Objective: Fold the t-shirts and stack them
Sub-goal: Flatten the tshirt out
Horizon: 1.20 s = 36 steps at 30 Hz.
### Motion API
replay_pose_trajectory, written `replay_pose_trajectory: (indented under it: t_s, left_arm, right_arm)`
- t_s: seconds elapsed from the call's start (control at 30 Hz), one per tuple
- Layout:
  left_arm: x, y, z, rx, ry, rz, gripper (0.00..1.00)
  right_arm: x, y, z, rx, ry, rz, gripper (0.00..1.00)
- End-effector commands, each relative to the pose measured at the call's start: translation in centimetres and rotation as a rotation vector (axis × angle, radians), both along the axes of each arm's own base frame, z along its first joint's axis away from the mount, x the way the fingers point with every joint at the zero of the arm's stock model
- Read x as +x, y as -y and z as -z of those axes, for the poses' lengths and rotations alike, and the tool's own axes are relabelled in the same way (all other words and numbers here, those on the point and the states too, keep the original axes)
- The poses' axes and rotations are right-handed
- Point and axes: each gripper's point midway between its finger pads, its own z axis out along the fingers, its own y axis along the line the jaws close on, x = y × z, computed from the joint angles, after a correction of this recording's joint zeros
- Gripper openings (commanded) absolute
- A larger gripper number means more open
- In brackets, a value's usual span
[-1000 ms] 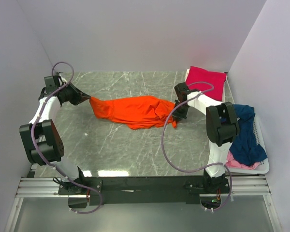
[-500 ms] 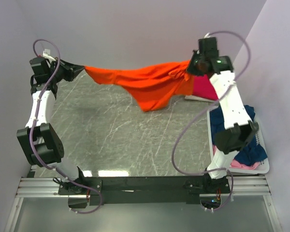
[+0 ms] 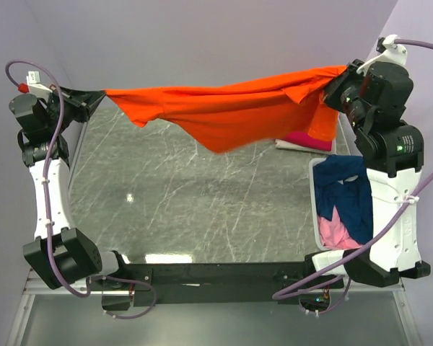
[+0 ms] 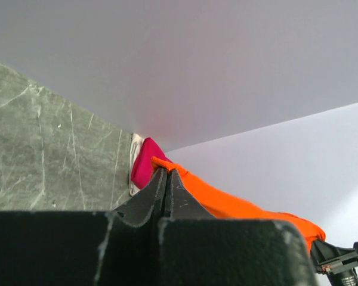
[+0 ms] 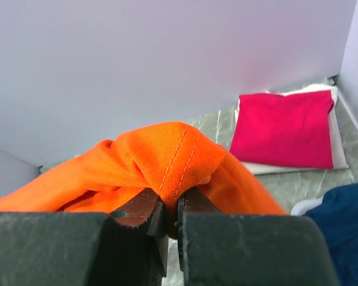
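Hoisted the orange tee (image 3: 231,112) off the surface (image 3: 202,205), my left tool (image 3: 99,94) and right tool (image 3: 338,80) clamped on its ends; tension could yank it loose.

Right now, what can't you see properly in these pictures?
- Top view: the magenta shirt is mostly hidden behind the hanging orange shirt.
- Top view: the pale pink shirt lies partly under the navy shirt; the right arm covers the right side of the basket.
- Left wrist view: the left tool covers the orange shirt's lower part.
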Motion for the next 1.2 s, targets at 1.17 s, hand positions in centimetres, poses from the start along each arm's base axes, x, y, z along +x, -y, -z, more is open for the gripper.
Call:
replay_pose_trajectory:
  t_s: [1.17]
  left_arm:
    - [0.4,-3.5,8.5,-0.027,-0.196,-0.07,0.0]
  right_arm:
    - [9.1,-10.2,10.0,0.033,-0.229,-0.198,0.0]
